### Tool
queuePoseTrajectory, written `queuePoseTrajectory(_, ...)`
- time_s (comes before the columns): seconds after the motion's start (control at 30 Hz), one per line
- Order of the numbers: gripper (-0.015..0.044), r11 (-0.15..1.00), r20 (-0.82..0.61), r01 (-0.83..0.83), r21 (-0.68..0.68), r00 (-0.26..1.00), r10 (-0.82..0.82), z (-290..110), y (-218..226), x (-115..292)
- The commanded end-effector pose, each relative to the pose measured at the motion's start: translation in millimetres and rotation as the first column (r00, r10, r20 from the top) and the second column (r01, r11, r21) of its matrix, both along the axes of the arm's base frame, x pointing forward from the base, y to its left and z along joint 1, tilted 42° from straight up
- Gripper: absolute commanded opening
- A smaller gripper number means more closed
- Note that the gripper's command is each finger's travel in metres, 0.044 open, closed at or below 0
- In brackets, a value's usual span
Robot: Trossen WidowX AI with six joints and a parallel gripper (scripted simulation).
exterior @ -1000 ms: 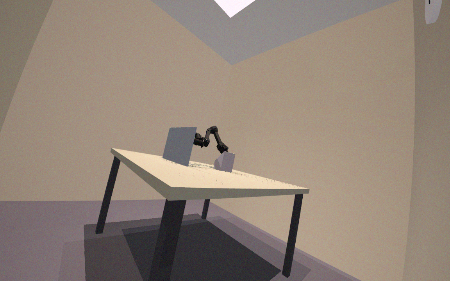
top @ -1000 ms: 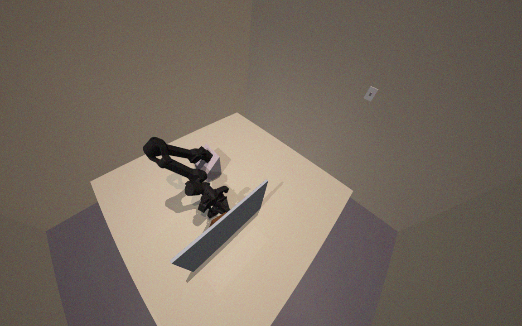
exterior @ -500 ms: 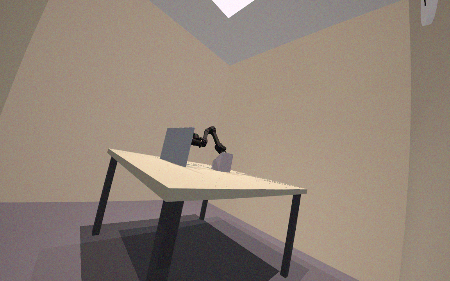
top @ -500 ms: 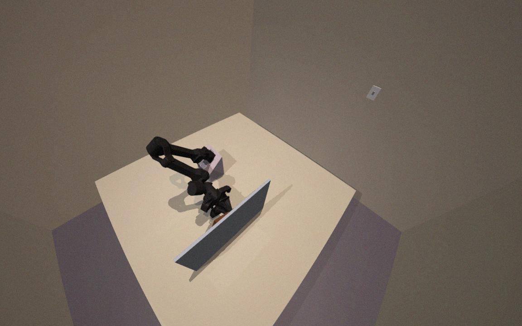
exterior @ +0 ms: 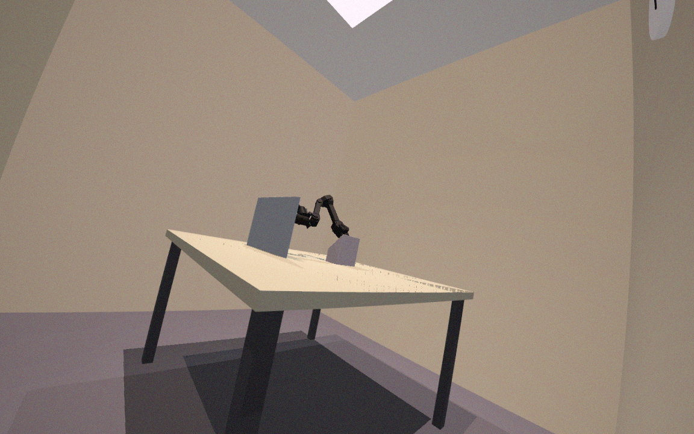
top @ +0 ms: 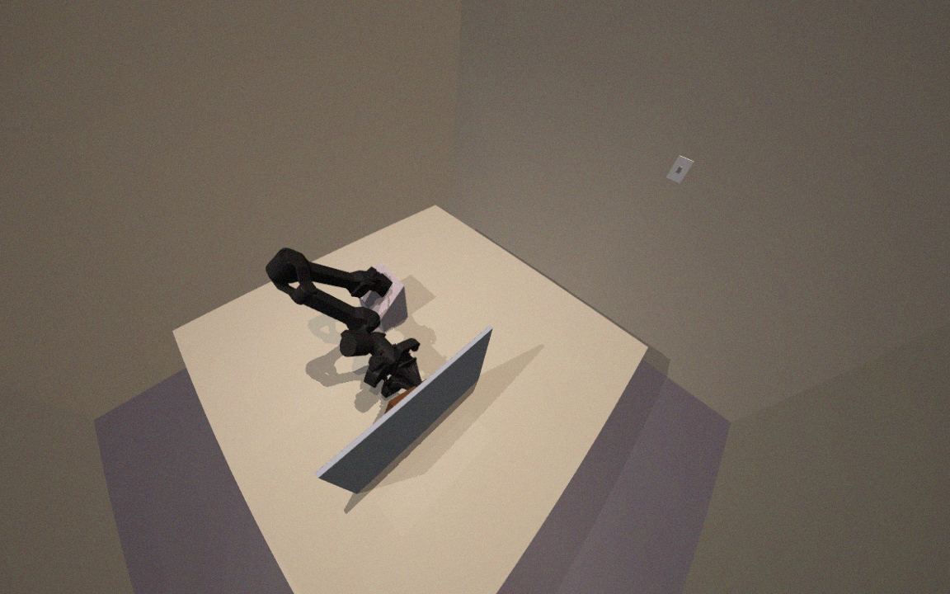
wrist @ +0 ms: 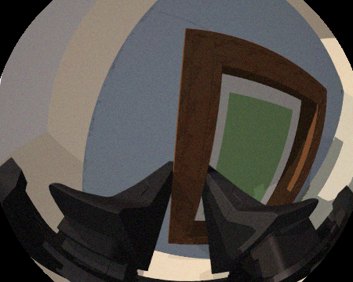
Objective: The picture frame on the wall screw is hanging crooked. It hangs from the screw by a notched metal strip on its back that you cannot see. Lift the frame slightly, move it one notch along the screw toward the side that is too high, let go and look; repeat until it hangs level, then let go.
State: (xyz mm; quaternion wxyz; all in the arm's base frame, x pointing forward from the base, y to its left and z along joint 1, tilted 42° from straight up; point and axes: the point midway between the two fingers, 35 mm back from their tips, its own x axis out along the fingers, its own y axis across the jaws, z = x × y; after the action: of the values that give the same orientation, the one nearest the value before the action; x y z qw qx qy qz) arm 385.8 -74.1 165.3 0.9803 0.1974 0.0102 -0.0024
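A brown picture frame (wrist: 198,110) with a green picture (wrist: 252,143) and a pale mat hangs on the grey-blue wall panel (wrist: 135,110) (top: 419,413) (exterior: 273,225). In the wrist view the frame fills the middle and looks tilted. My gripper (wrist: 188,168) (top: 398,380) is shut on the frame's near brown bar, one finger on each side. In the top view only a small brown corner of the frame (top: 395,403) shows beside the panel. The screw and the notched strip are hidden behind the frame. In the exterior view the panel hides the frame and the gripper.
The panel stands upright on a beige table (top: 538,443) (exterior: 306,280). The arm's base sits on a pale block (top: 390,299) (exterior: 343,250) behind the panel. One of the table's edges lies close to the arm.
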Motion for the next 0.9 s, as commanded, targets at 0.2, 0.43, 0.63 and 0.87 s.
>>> queuePoseTrajectory(0.2,0.0,1.0,0.014,-0.007,-0.001,1.0,0.007,5.1,0.2,0.8)
queuePoseTrajectory(0.43,0.0,1.0,0.014,-0.007,-0.001,1.0,0.007,6.9,-0.4,0.8)
queuePoseTrajectory(0.63,0.0,1.0,0.014,-0.007,-0.001,1.0,0.007,6.8,-1.0,0.8)
queuePoseTrajectory(0.87,0.0,1.0,0.014,-0.007,-0.001,1.0,0.007,6.8,-1.2,0.8)
